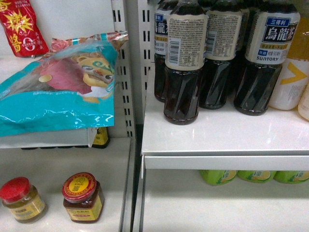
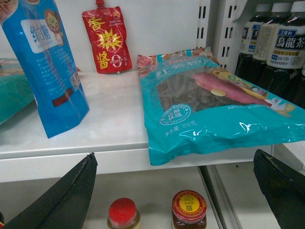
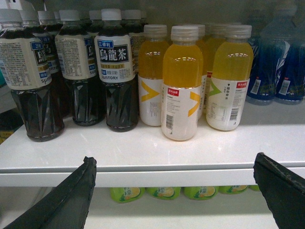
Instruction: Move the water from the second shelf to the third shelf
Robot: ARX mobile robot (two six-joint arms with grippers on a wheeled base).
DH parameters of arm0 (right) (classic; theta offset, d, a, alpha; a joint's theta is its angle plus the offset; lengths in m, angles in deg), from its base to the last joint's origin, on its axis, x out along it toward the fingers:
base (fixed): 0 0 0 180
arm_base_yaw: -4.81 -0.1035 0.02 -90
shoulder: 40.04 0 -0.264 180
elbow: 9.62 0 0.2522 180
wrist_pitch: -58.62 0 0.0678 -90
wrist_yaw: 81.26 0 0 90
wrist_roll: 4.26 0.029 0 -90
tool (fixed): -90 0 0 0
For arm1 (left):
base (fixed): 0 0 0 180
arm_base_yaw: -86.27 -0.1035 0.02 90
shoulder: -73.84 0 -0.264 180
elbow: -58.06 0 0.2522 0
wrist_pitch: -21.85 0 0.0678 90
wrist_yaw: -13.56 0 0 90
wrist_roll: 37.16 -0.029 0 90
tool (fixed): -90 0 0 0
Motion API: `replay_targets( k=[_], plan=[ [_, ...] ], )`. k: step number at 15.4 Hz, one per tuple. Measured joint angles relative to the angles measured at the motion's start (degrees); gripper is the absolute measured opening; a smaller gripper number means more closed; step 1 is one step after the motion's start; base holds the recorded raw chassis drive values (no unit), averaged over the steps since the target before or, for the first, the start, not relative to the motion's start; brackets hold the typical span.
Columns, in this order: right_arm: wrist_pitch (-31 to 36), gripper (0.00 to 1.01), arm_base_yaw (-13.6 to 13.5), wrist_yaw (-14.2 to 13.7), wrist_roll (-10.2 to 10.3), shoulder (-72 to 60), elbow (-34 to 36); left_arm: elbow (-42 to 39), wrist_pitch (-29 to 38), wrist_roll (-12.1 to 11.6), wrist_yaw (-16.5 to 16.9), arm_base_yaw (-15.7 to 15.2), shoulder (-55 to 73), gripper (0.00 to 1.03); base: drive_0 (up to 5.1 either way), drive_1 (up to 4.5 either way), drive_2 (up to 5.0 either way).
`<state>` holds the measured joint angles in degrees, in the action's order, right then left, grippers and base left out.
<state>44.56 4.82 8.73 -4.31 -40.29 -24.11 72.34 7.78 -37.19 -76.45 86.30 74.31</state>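
Observation:
The water is in view only in the right wrist view. My left gripper is open, its black fingers spread wide in front of a white shelf edge, with two jars below between them. My right gripper is also open and empty, facing the front edge of the drinks shelf. On that shelf stand dark tea bottles, orange juice bottles and blue bottles. Neither gripper shows in the head view.
A teal snack bag overhangs the left shelf, with a blue pouch and a red sauce pouch beside it. A red-lidded jar and a yellow-lidded jar stand below. Green-labelled bottles stand under the drinks shelf.

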Motion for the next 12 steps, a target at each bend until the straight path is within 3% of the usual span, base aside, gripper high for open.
replay_targets(
  k=[12],
  plan=[
    [0.0, 0.98, 0.0, 0.0, 0.0, 0.0, 0.0, 0.0, 0.0, 0.0, -0.02, 0.0, 0.02, 0.98, 0.0, 0.0, 0.0]
  ],
)
